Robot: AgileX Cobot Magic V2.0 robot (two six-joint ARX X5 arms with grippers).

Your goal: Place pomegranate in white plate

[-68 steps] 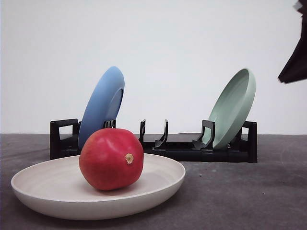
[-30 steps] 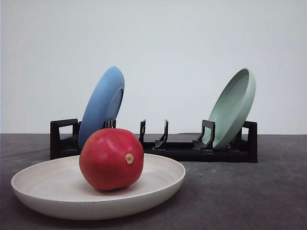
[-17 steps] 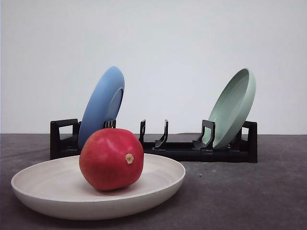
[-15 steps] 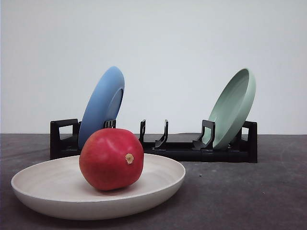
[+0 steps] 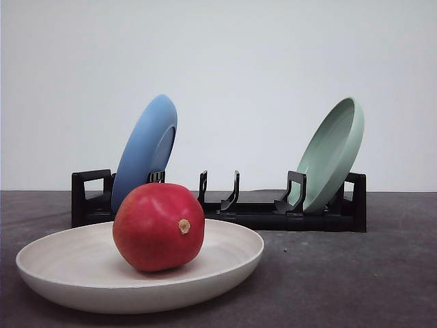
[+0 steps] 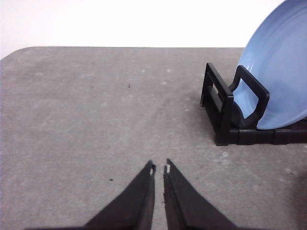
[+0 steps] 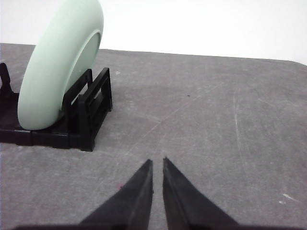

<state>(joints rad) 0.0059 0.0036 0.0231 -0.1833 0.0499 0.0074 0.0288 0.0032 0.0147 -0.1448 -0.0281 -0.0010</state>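
The glossy red pomegranate (image 5: 158, 226) rests inside the white plate (image 5: 235, 260) at the near left of the table, its tan stem nub facing the camera. My left gripper (image 6: 159, 168) hovers over bare grey table to the left of the rack, shut, with nothing between its fingers. Above the table to the right of the rack, my right gripper (image 7: 157, 162) is likewise shut and holds nothing.
Behind the white plate stands a black dish rack (image 5: 252, 213). A blue plate (image 5: 145, 150) leans in its left end and a pale green plate (image 5: 332, 153) in its right end. In the wrist views the blue plate (image 6: 278, 76) and the green plate (image 7: 60, 62) appear beside the grippers.
A dark arm part at the upper right of the front view 2.3 s ago has left the frame. Pomegranate and plates have not moved.
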